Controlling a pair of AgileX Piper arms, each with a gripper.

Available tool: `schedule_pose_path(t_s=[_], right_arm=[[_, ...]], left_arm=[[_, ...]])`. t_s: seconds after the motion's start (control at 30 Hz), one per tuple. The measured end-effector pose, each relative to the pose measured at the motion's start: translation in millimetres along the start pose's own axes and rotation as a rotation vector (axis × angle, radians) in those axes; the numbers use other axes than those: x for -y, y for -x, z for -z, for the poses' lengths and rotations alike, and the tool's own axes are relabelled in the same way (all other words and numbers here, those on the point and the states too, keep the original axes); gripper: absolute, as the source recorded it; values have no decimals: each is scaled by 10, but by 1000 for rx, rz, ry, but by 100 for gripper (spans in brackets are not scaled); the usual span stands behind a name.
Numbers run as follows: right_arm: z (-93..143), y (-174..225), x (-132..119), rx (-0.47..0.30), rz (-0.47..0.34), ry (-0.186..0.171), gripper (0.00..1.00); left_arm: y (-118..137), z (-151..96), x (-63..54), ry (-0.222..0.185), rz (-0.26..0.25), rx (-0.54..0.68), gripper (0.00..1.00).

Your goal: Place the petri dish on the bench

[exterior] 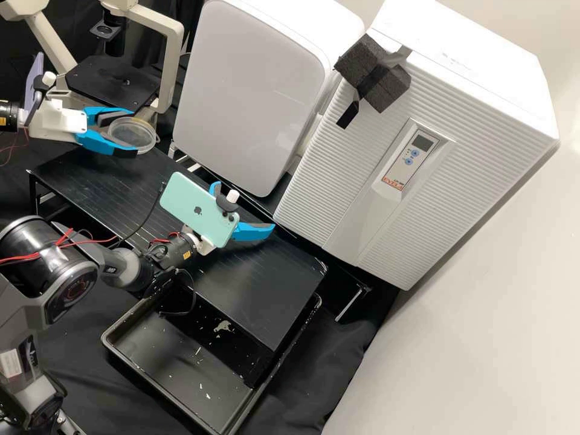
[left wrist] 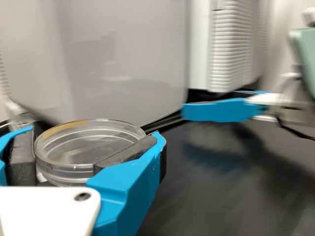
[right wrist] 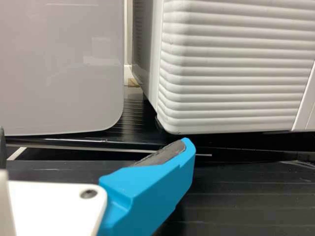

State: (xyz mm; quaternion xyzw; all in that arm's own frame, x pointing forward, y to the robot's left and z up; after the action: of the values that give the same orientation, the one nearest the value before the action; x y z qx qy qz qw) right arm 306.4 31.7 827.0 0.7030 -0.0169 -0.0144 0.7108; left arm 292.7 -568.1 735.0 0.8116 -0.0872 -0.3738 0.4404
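Clamping the clear petri dish (exterior: 132, 136) between its fingers, the left gripper (exterior: 133, 132) hangs near ten o'clock in the high view, by one end of the black bench (exterior: 260, 284); at four o'clock from it, the right gripper (exterior: 243, 207) has its fingers apart

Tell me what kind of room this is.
Probably a laboratory: a petri dish, a microscope-like stand and a white cabinet with a small control panel are in view.

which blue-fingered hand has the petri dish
The left hand: the petri dish is between its fingers, while the right hand is open, with nothing between its fingers.
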Motion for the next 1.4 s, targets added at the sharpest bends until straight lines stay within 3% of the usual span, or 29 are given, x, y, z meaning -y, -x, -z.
schedule_pose_path(t_s=[0.13, 0.27, 0.47, 0.77, 1.0, 1.2, 1.23, 1.4], right_arm=[[0, 0, 0, 0, 0, 0, 100], [0, 0, 0, 0, 0, 0, 100], [0, 0, 0, 0, 0, 0, 100], [0, 0, 0, 0, 0, 0, 100], [0, 0, 0, 0, 0, 0, 100], [0, 0, 0, 0, 0, 0, 100], [0, 0, 0, 0, 0, 0, 100], [0, 0, 0, 0, 0, 0, 100]], left_arm=[[-47, -185, 52, -40, 37, 90, 0], [-141, -367, 20, -86, 39, 174, 0], [-340, -561, -42, -113, 31, 235, 0], [-672, -565, 85, -136, 111, 220, 0], [-742, -579, 200, -88, 172, 229, 0], [-745, -593, 214, -61, 181, 233, 0], [-747, -597, 218, -54, 183, 234, 100], [-754, -590, 241, -47, 189, 232, 100]])
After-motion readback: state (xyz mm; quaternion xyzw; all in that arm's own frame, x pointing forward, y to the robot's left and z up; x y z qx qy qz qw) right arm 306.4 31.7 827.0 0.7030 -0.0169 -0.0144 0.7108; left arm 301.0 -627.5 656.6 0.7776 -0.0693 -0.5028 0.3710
